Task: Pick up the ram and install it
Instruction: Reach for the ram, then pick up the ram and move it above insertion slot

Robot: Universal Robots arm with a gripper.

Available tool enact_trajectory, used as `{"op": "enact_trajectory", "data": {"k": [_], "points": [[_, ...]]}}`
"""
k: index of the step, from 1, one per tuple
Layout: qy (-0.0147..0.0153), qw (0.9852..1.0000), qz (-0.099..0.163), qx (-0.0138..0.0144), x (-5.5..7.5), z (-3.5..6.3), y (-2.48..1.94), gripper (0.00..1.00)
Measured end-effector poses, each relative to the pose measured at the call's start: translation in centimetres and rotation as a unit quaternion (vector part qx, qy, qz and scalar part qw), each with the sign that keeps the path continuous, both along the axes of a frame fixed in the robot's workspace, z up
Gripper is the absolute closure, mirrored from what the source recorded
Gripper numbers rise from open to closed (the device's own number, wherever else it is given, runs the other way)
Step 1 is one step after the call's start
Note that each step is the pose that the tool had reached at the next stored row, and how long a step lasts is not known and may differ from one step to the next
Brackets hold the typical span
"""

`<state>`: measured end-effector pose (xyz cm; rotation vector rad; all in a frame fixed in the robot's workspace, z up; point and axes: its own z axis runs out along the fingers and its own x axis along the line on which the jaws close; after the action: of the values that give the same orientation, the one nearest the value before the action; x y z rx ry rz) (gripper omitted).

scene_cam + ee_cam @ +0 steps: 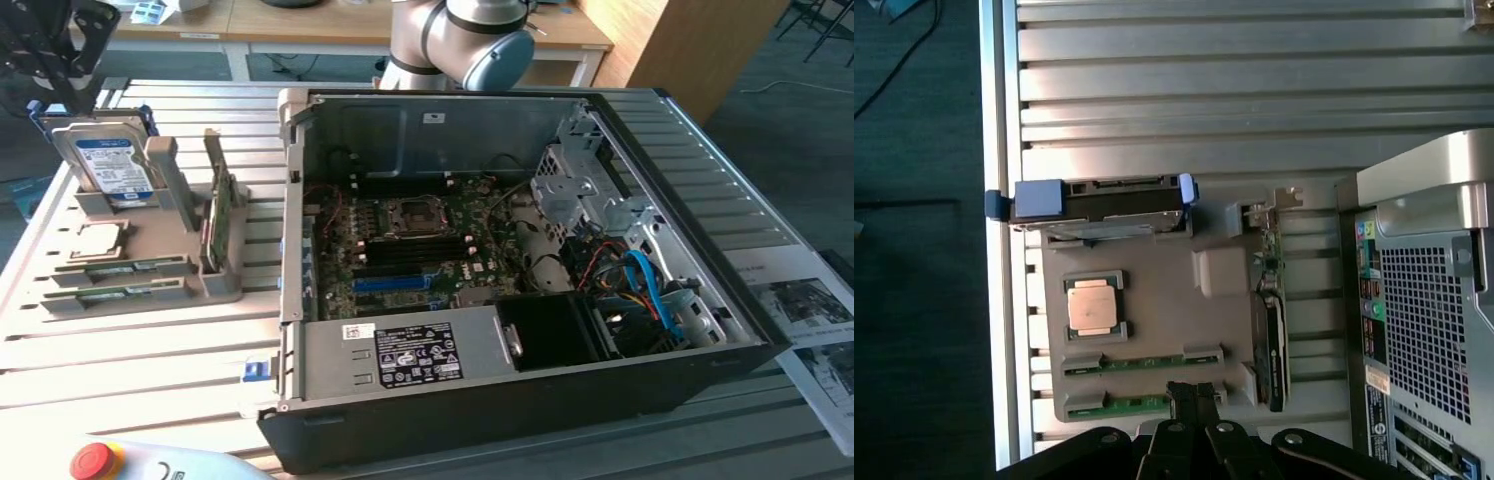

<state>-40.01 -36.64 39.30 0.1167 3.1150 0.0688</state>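
black gripper (1192, 388) closest to the lens, fingertips pressed together, pinching nothing. hangs well above the grey parts tray (1154, 290); from the wrist view, lines up with one end of the outer ram stick (1124, 404).

lies flat in a slot along the tray's edge: green board, small dark chips, untouched. just beside it and parallel, inner ram stick (1144, 362), in its own slot. next inward, square silver processor (1094, 306) seated in a shallow recess. beyond that, hard drive (111, 165) standing on edge in a holder, blue-and-white label facing the exterior view. along the tray's side toward the computer, expansion card (1272, 340) upright on its long edge, metal bracket at one end.

on the exterior view's right of the tray, open desktop computer case (747, 330) on its side, near the tray but apart. inside: green motherboard (461, 245) with processor socket (407, 215) and black and blue memory slots (400, 272) just below it; labelled power supply (420, 355) along the near wall; silver drive cage (581, 190) toward the exterior view's right.

underneath everything, slatted metal table (134, 370). red emergency-stop button (91, 460) at the near edge, printed sheets (814, 320) at the far right of the exterior view, robot arm joint (474, 40) behind the case.
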Motion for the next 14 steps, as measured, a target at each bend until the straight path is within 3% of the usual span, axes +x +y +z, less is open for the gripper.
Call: {"op": "enact_trajectory", "data": {"k": [9,14], "points": [[0.0,1.0,0.0,0.0,0.0,0.0,-1.62,0.9],[0.0,1.0,0.0,0.0,0.0,0.0,-1.68,0.9]]}}
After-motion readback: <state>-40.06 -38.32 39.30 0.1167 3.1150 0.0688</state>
